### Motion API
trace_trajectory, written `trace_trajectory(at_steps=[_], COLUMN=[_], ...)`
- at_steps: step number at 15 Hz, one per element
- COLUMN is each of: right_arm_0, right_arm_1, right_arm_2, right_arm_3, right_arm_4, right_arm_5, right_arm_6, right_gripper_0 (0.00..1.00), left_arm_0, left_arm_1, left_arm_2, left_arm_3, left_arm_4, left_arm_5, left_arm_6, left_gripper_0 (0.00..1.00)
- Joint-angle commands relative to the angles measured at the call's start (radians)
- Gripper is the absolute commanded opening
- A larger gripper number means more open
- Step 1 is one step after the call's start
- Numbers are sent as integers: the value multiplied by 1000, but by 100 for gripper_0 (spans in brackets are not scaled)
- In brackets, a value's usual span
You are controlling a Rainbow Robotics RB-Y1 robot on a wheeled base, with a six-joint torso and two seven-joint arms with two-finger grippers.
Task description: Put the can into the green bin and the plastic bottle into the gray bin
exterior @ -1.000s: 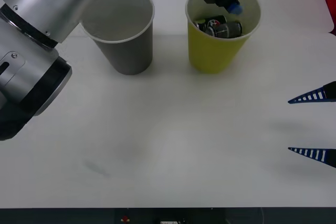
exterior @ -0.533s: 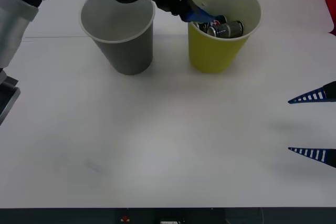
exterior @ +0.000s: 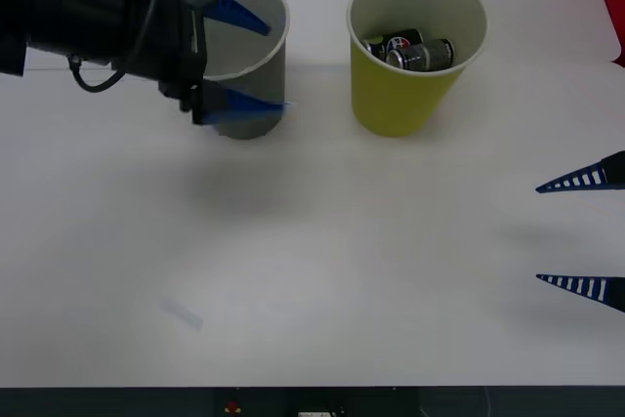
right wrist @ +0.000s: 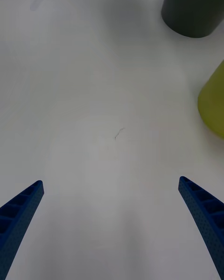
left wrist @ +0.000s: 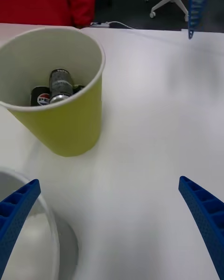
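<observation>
The can point(exterior: 437, 51) lies on its side inside the green bin point(exterior: 402, 104), touching a dark can with a round logo point(exterior: 395, 47) that lies beside it. In the left wrist view the can point(left wrist: 59, 83) shows silver-gray at the bottom of the green bin point(left wrist: 70, 126), the logo can point(left wrist: 41, 98) against it. The left gripper point(exterior: 249, 61) hovers spread wide and empty at the gray bin point(exterior: 256, 70), one finger point(exterior: 238, 13) over the rim and the other point(exterior: 244, 104) in front of the wall; the green bin stands just beyond its fingertips, apart from the gray bin. The gray bin's rim point(left wrist: 44, 210) sits close under the left wrist camera. The right gripper point(exterior: 576, 231) rests well away from both bins at the table's point(exterior: 322, 261) right edge, fingers wide apart, holding nothing. Ahead of it lie bare table point(right wrist: 112, 98), then the gray bin point(right wrist: 193, 9) and the green bin point(right wrist: 212, 105).
</observation>
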Motion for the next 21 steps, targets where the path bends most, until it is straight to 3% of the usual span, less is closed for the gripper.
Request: trace_trajectory(at_steps=[1, 7, 12, 14, 21], right_arm_0=[0, 0, 0, 0, 0], right_arm_1=[0, 0, 0, 0, 0], right_arm_2=[0, 0, 0, 0, 0], right_arm_3=[0, 0, 0, 0, 0], right_arm_4=[0, 0, 0, 0, 0], right_arm_5=[0, 0, 0, 0, 0], right_arm_6=[0, 0, 0, 0, 0], right_gripper_0=[100, 100, 100, 100, 100], left_arm_0=[164, 505, 693, 738, 790], left_arm_1=[73, 208, 285, 302, 340], left_arm_2=[88, 282, 359, 367, 385], left_arm_3=[-71, -163, -165, -165, -162], left_arm_4=[62, 180, 252, 256, 264], left_arm_5=[0, 0, 0, 0, 0], left_arm_6=[-101, -287, -442, -497, -520], left_gripper_0=[100, 100, 100, 100, 100])
